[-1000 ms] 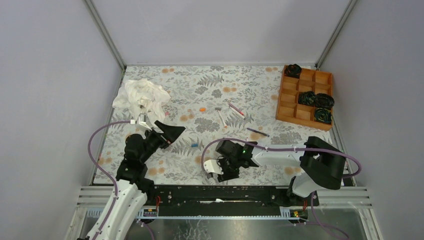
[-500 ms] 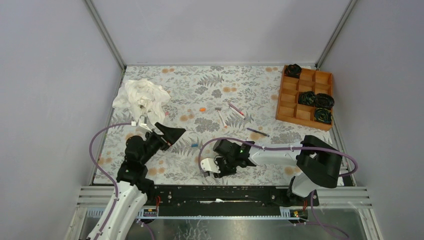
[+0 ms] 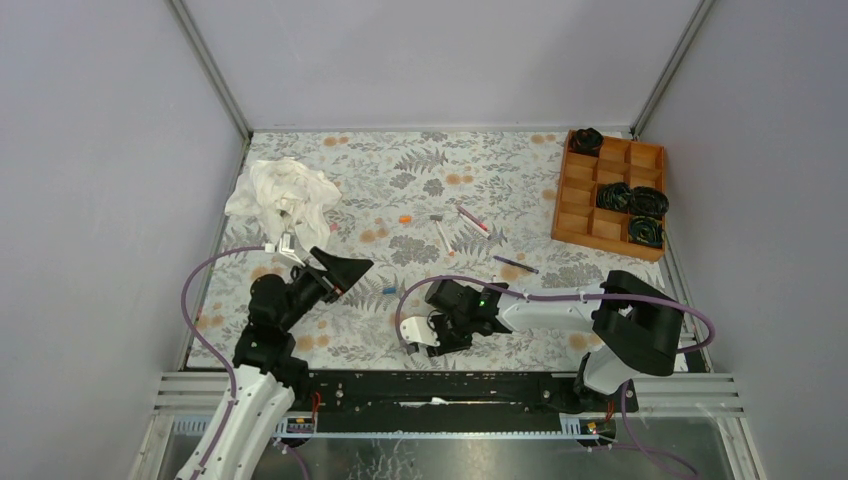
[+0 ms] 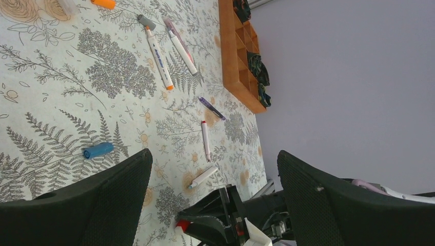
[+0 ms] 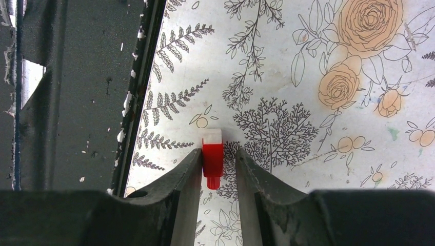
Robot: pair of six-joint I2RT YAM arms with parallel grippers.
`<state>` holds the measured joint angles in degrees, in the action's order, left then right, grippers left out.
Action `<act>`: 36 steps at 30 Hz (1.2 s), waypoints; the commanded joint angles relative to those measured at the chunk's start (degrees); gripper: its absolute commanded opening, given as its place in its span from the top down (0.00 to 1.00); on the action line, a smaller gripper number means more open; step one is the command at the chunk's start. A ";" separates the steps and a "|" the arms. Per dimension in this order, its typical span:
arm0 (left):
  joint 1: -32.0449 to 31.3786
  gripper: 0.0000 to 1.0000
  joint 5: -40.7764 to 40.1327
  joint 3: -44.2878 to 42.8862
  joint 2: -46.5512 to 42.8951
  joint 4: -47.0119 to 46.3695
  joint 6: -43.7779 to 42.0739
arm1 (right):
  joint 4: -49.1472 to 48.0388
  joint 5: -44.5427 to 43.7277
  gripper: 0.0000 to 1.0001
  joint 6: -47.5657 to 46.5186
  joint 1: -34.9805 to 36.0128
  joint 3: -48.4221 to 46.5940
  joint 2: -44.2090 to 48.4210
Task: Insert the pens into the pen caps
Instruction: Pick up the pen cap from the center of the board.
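Since a second ago the right gripper (image 5: 218,156) has slid a little to the left along the near part of the table (image 3: 470,160), and its jaws have drawn in. The left arm has barely shifted.

At the far left a cloth (image 3: 280,190) lies bunched by the wall. Nearer than it, the left gripper (image 3: 345,270) hangs above the table, its fingers (image 4: 102,200) spread wide with nothing between them. Just right of it the blue cap (image 3: 389,290) lies alone on its side.

Farther back lies the orange cap (image 3: 404,218). Near it is an orange-tipped pen (image 4: 159,59) with a grey cap (image 4: 146,21) at its other end; whether that cap is pushed on, I cannot tell. The pink pen (image 3: 472,220) lies close beside that pen, apart from it.

The right gripper is low over the table, right of the blue cap. Its jaws are narrow around the red cap (image 5: 213,161), which lies flat on the table. One finger touches the cap and the other stands a sliver off, so it is not clamped.

Further right lie a white pen (image 4: 202,177), a red-tipped pen (image 4: 205,141) and a purple pen (image 3: 515,264), each apart from the others. At the far right stands the tray (image 3: 583,218), with black coils (image 3: 630,197) in some compartments.
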<state>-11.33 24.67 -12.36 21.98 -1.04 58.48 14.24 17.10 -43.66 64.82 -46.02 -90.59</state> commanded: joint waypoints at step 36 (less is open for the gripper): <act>-0.38 0.06 3.02 3.05 2.02 -10.03 3.66 | 8.95 4.58 0.65 -3.42 -3.49 0.61 -2.13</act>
<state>-11.33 26.70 -10.11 23.90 -6.94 61.39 17.17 20.67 -47.16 61.49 -45.91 -90.06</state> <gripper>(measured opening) 0.947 0.388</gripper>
